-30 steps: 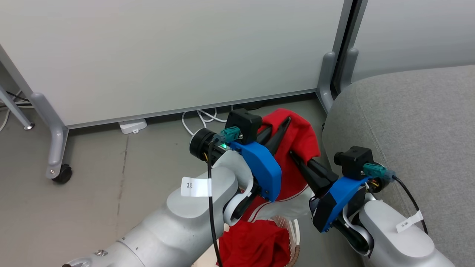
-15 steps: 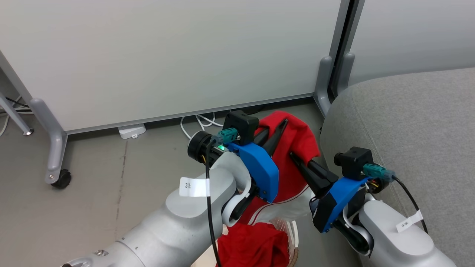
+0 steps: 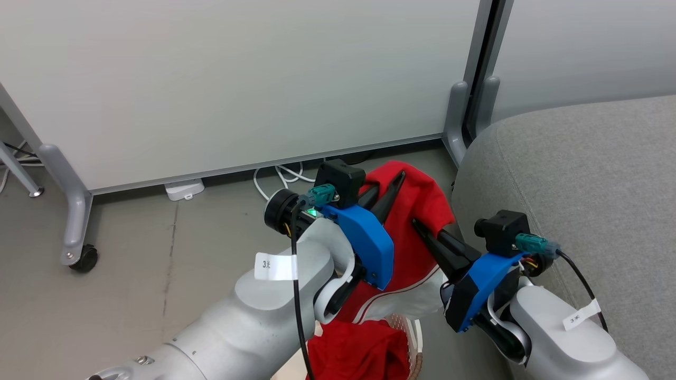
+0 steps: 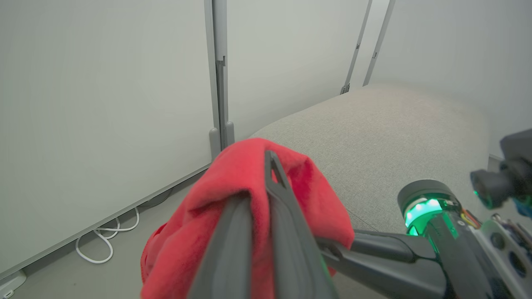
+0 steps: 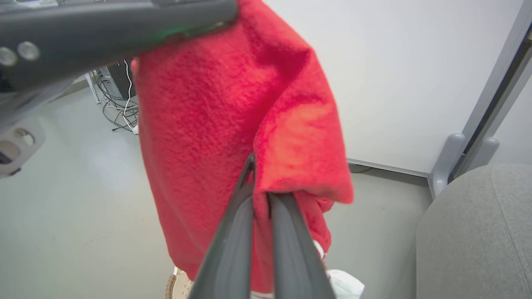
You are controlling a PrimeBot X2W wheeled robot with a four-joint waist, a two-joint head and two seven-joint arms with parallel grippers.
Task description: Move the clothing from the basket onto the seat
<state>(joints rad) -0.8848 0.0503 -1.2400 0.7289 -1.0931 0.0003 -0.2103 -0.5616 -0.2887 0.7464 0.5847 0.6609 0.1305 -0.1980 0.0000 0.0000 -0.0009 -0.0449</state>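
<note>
Though half hidden, clothing [image 3: 364,351] apparently in basket [image 3: 416,338].

Prob. an office or lab test bay. Left of the seat [image 3: 581,174] stands a tall plain white partition panel [image 3: 237,79] in a grey metal frame, on angled feet [image 3: 71,211] w/ a castor [image 3: 84,258]. A 2nd panel [image 3: 581,47] stands behind the seat, and the two posts meet near its back left corner. The floor [image 3: 132,295] left of the seat is smooth grey w/ a dark streak. Loose white cables [image 3: 280,177] & a small white box [image 3: 184,189] lie under the first panel's edge. Further left of the seat, more cables [image 5: 120,104] are tangled by thin metal legs.
</note>
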